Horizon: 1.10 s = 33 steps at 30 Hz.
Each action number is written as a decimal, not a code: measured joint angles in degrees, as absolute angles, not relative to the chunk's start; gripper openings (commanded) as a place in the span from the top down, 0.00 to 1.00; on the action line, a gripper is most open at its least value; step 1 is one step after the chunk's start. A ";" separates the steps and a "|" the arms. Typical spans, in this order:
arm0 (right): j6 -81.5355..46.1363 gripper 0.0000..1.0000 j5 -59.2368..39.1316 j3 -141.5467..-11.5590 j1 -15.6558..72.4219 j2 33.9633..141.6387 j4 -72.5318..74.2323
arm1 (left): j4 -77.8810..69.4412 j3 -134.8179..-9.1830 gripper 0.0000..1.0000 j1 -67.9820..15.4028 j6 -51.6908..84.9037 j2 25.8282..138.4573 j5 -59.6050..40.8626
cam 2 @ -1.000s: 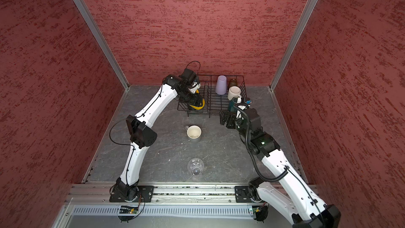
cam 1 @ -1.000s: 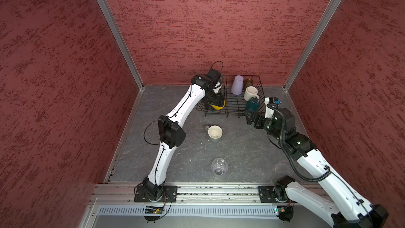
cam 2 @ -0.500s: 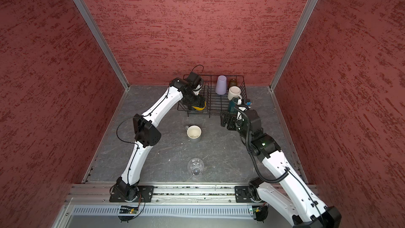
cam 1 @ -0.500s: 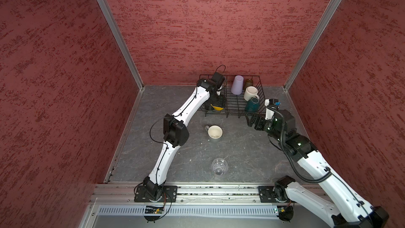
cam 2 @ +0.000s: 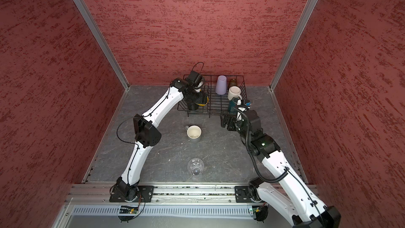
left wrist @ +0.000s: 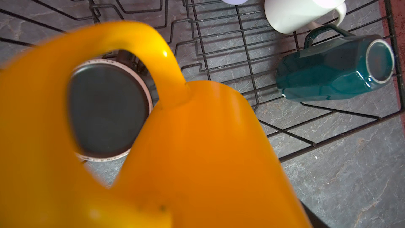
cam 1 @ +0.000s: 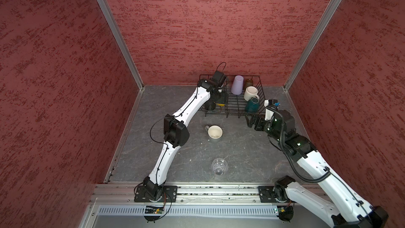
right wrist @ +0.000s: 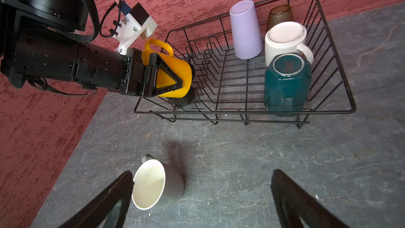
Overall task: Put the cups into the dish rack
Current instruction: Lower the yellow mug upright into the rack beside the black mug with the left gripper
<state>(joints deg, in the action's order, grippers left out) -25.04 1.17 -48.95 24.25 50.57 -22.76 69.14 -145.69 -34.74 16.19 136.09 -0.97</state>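
Observation:
My left gripper (right wrist: 179,73) is shut on the yellow mug (right wrist: 184,73), held on its side over the left end of the dish rack (right wrist: 241,111), just above an upside-down black mug (left wrist: 105,110). At the rack's right end stand a lilac tumbler (cam 1: 237,84), an amber glass (cam 1: 249,82), a white mug (cam 1: 251,93) and a teal mug (cam 1: 252,104), all bottom up. A grey mug (cam 1: 215,133) with a cream inside sits upright on the floor before the rack. A clear glass (cam 1: 219,166) stands nearer the front. My right gripper (right wrist: 202,174) hangs open, empty, right of the grey mug.
Red walls close in the back and both sides, and the rack sits against the back wall. A metal rail (cam 1: 219,190) carrying both arm bases runs along the front edge. The left arm's elbow (cam 1: 175,131) hangs over the floor left of the grey mug.
The left arm has stretched out, its elbow swinging right, carrying the yellow mug slightly farther over the rack's left end. The right arm has barely shifted.

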 measured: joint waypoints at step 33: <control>-25.74 0.01 0.16 -47.90 24.14 50.50 -22.65 | 65.95 -145.71 0.53 -35.79 15.99 144.33 0.95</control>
